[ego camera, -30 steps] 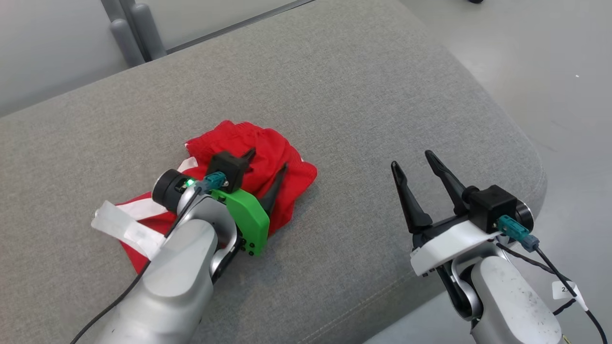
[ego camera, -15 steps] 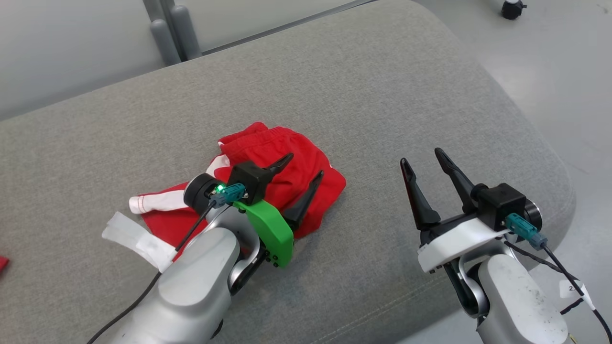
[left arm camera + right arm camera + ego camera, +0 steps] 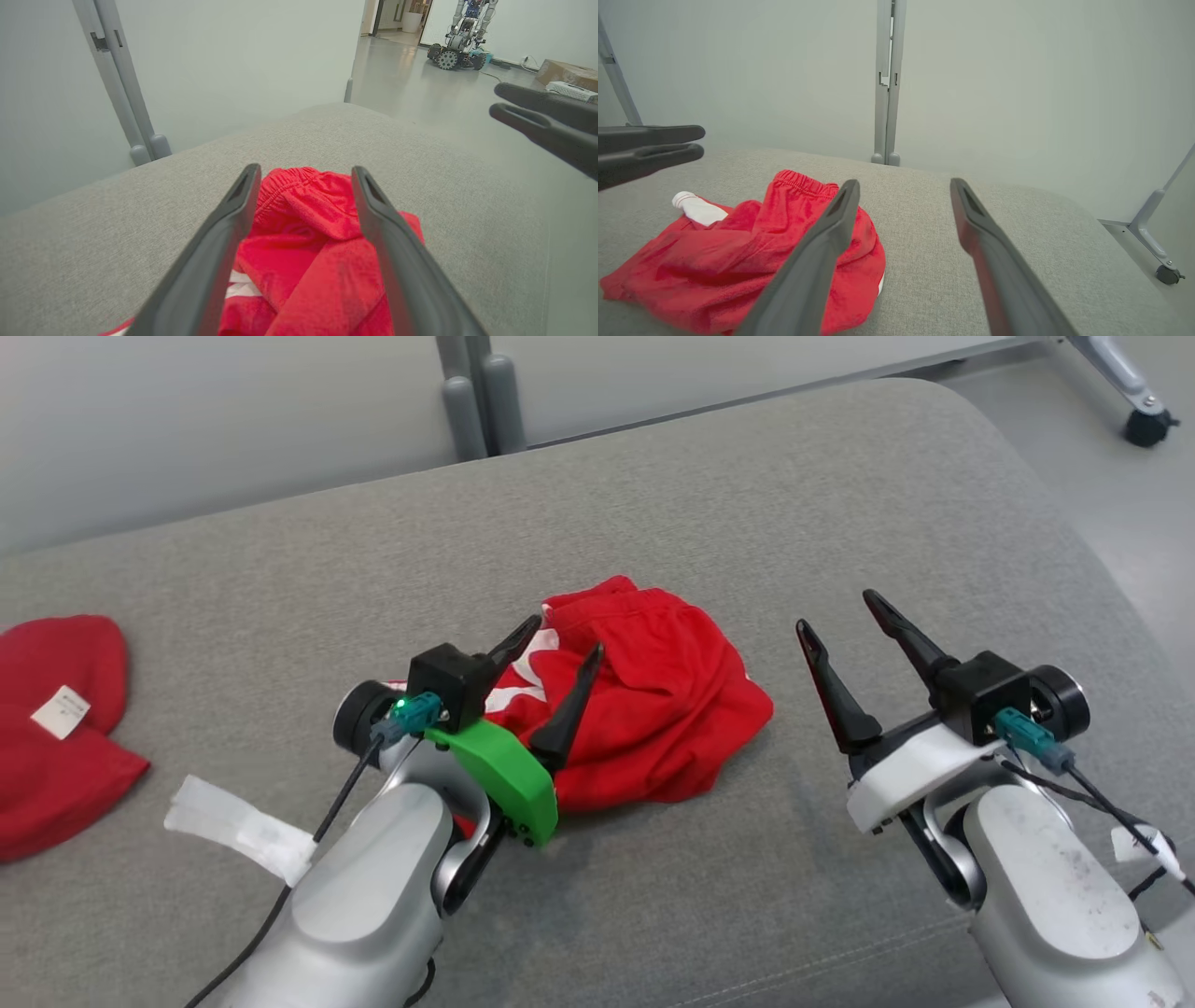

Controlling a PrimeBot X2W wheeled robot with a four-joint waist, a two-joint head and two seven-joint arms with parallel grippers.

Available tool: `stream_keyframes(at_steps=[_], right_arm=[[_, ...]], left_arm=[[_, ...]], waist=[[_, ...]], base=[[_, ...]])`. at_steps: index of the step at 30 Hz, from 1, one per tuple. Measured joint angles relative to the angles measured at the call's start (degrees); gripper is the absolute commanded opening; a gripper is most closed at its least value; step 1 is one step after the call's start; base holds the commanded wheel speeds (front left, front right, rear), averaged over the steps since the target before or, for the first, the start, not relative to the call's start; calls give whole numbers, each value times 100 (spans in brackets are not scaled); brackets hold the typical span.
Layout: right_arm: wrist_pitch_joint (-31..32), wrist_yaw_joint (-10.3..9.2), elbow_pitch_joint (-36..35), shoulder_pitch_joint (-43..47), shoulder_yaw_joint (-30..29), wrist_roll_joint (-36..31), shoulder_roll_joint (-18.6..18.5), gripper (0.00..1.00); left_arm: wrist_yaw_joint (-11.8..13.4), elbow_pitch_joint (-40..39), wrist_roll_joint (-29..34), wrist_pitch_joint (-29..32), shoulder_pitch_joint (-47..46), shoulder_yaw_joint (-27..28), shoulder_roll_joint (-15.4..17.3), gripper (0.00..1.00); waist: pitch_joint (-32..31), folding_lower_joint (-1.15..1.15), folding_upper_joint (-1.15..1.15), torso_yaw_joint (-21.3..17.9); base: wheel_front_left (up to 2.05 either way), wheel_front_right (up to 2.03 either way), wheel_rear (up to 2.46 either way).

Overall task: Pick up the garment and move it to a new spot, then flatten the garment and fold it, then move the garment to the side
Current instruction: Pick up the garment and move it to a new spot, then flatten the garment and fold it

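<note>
Red garment (crumpled) plus one red cloth lie apart; left hand, right hand both wide

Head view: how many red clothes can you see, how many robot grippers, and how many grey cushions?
Red clothes: 2 (crumpled garment, tagged cloth at the left edge)
Grippers: 2 (left gripper, right gripper, both open)
Grey cushion: 1
Total: 5

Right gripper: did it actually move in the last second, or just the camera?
Yes. The right gripper shifted to the robot's left, away from the right end of the cushion and closer to the red garment.
</note>
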Motion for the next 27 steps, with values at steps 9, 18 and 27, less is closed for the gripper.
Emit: stream_keyframes(at_steps=[9,18,27], right_arm=[[579,199,628,-876,256,-30,-242,100],[1404,253,1457,-1532,593,99,-339,100],[2299,258,2030,-2064,1330,463,-610,100]], left_arm=[[288,-211,-55,-2,567,142,5,100],[353,-672,-102,-2,801,115,19,100],[353,-1159,-102,-18,806,-42,23,100]], waist=[[-44,0,0,706],[28,0,0,1426],[239,0,0,2218]], base=[[0,0,0],[0,0,0],[0,0,0]])
